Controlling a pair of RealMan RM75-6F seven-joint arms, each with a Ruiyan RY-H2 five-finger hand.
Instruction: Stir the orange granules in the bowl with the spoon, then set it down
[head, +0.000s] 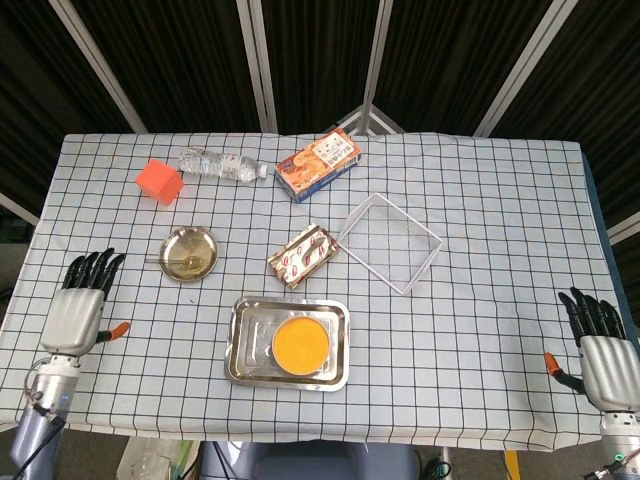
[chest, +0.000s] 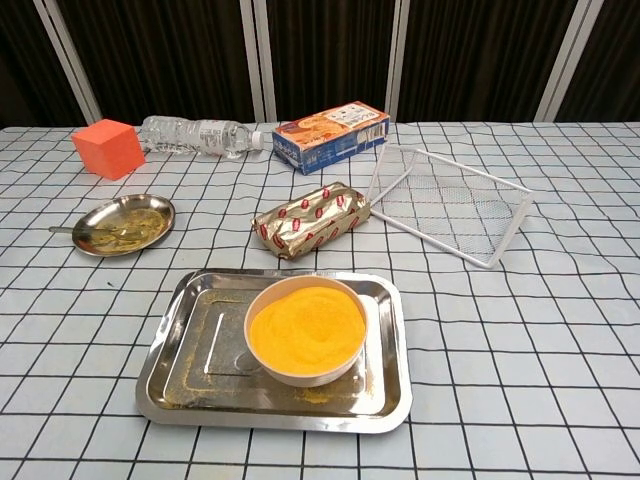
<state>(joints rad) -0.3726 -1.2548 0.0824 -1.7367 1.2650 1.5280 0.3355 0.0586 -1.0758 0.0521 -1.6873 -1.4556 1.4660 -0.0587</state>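
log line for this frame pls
left hand: open, off table edge | right hand: open | spoon: in small dish | bowl: on tray

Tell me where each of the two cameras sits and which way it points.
Head view: high above the near edge, looking steeply down on the whole table; left hand and right hand show, fingers spread.
Chest view: low at the near edge, looking across the table; no arm or hand shows.
Both show the bowl in its tray.

Bowl (chest: 305, 332) full of orange granules (chest: 306, 328), spoon (chest: 95, 233) parked aside.
Sitting upright in the steel tray (chest: 190, 385); lying in the small round dish (chest: 150, 212), handle poking out leftward, well apart.
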